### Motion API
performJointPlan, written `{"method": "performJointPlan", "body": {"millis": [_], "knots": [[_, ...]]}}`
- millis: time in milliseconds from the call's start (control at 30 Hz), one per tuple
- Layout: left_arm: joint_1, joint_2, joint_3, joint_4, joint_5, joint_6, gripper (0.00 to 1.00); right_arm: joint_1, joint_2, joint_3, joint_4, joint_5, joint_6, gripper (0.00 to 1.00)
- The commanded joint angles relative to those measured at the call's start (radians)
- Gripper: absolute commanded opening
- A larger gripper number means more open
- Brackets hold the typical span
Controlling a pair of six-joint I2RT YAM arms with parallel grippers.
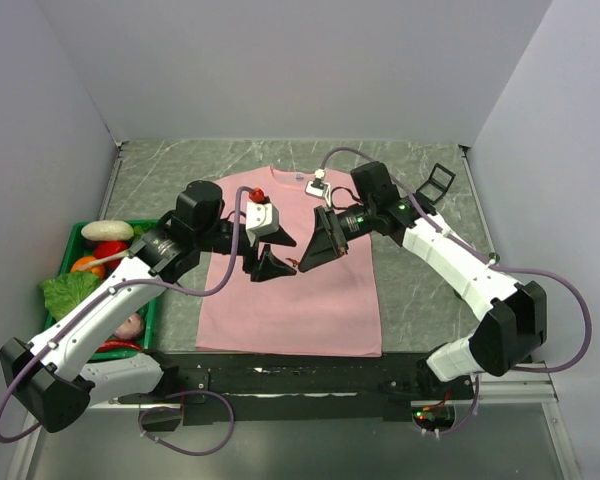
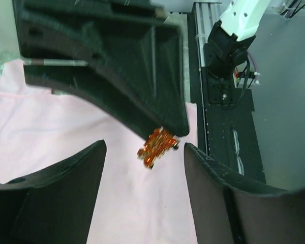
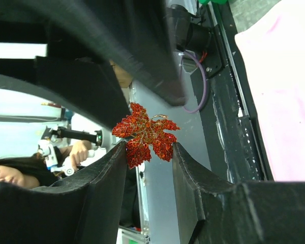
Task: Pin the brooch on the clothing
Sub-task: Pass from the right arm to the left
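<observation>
From above, the plain light pink short-sleeved T-shirt (image 1: 290,310) lay flat on the grey marbled worktop (image 1: 180,170). A green plastic basket (image 1: 80,232) of vegetables stood at the worktop's left edge. Both arms reached over the upper half of the shirt. The left pincer (image 1: 270,262) and right pincer (image 1: 318,245) faced each other with their tips close together. The pin was only a small orange-red speck there.

In the left wrist view, the left pincer (image 2: 142,170) stood wide open and held nothing. The tiny orange-red, jagged-edged brooch (image 2: 157,145) hung just beyond its gap, at the tip of the right pincer's black finger. It was held above the pink fabric (image 2: 66,132).

In the right wrist view, the right pincer (image 3: 148,151) was closed to the width of the pin, and the maple-leaf-shaped brooch (image 3: 145,133) was nipped between its two fingertips. The left pincer's dark fingers loomed just beyond it; whether they touched it I cannot tell.
</observation>
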Motion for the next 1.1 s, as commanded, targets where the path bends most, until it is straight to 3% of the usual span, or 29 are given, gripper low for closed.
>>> {"method": "performJointPlan", "body": {"millis": [0,267,467,600,900,1067], "knots": [[-0.015,-0.014,0.002,0.041,0.034,-0.001,0.65,0.014,0.015,-0.011,0.049,-0.043,0.016,0.31],[-0.019,-0.002,0.025,-0.028,0.051,0.039,0.62,0.014,0.018,0.002,0.048,-0.083,0.015,0.31],[-0.019,0.005,0.047,-0.095,0.028,0.08,0.68,0.014,0.017,0.019,0.022,-0.086,0.001,0.31],[-0.019,-0.003,0.044,-0.089,0.019,0.08,0.64,0.014,0.02,0.018,0.019,-0.086,0.001,0.31],[-0.019,-0.005,0.033,-0.046,0.057,0.053,0.43,0.014,0.029,0.012,0.039,-0.096,0.018,0.31],[-0.028,0.005,0.03,-0.031,0.074,0.04,0.37,0.015,0.036,0.006,0.045,-0.099,0.025,0.31]]}}
